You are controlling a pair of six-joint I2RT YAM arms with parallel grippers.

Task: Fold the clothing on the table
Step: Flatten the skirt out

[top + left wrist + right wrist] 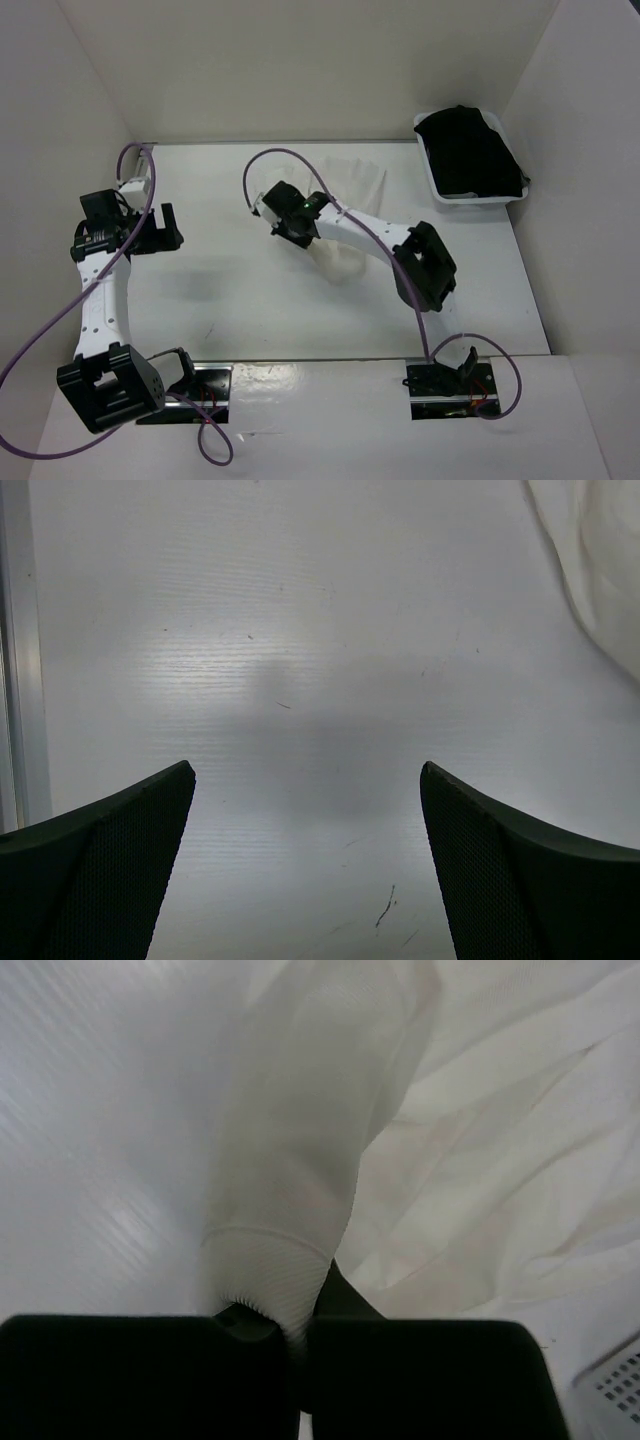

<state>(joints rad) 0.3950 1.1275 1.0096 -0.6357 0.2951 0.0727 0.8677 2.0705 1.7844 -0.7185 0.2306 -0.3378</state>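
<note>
Right gripper [300,1338], up close, pinched tight on a banded edge of the white skirt [300,1150], lying on the table [250,310] left of the bin [478,201]. Left gripper [305,860], farther left of the bin, gapes empty. Lift slowly, I'd say; keep that edge taut.

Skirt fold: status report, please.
Right gripper shut on skirt. Left gripper open over table. Bin at far right corner, nothing blocking.
</note>
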